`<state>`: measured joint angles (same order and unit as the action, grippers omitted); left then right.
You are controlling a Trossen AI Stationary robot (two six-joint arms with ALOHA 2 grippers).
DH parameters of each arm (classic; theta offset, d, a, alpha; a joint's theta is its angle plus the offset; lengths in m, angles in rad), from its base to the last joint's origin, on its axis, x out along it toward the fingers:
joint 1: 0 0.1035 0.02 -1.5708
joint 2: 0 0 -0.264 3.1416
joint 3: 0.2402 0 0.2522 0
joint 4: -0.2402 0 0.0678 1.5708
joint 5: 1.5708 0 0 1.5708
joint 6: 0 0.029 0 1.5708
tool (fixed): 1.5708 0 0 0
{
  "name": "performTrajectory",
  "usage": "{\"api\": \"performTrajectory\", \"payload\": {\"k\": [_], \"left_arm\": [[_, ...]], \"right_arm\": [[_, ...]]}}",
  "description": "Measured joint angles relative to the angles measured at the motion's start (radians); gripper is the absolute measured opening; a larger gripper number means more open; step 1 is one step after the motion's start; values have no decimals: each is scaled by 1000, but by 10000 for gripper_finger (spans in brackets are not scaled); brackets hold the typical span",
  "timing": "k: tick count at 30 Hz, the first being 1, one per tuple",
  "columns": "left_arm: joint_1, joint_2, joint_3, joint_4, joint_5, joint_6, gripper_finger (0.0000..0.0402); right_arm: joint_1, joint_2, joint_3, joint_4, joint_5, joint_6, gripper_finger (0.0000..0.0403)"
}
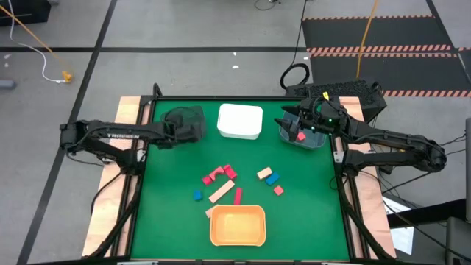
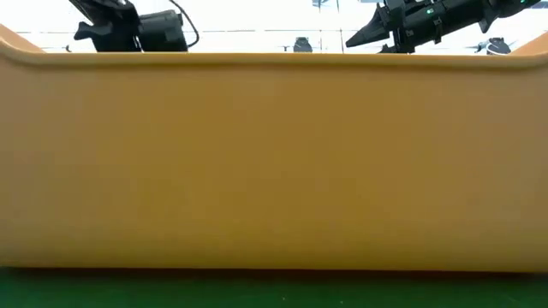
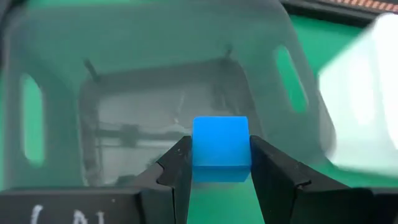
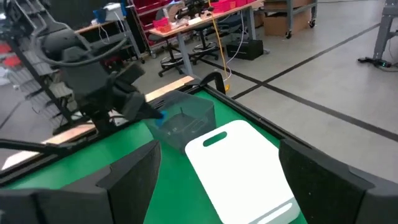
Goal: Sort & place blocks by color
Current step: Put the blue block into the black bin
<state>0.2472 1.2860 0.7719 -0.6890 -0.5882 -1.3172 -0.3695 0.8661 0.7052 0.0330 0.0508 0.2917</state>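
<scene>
In the high view, the left claw (image 1: 197, 126) is seen over the dark translucent bin (image 1: 184, 116) at the table's (image 1: 309, 213) far left, while the right claw (image 1: 294, 126) hangs above the clear bin (image 1: 302, 136) at the far right, where a red block (image 1: 301, 137) lies; a white bin (image 1: 240, 121) stands between them, and loose blocks (image 1: 221, 177) are scattered mid-table before an orange bin (image 1: 237, 225). In the low view, little beyond the orange bin's wall (image 2: 274, 162) is shown, with both arms above its rim. In the left wrist view, a blue cube (image 3: 221, 143) is pinched squarely between the left claw's fingers (image 3: 180, 168), directly above the dark bin's floor (image 3: 143, 124); the release would best be made low and centred, so the cube is not bounced out. In the right wrist view, the right claw's fingers (image 4: 134, 168) are spread wide and empty, with the white bin (image 4: 242, 162) ahead and the left claw, blue cube in its tips, over the dark bin (image 4: 183, 121).
</scene>
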Motion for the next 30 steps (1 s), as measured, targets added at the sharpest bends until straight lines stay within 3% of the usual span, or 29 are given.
{"api": "performTrajectory", "payload": {"k": [9,17,30], "left_arm": [[190,3,0,86,22,198,133],[253,10,0,86,102,317,137],[262,10,0,89,135,329,232]], "right_arm": [[0,1,0,0,0,67,320],[0,1,0,0,4,67,320],[18,1,0,-72,-3,68,320]]}}
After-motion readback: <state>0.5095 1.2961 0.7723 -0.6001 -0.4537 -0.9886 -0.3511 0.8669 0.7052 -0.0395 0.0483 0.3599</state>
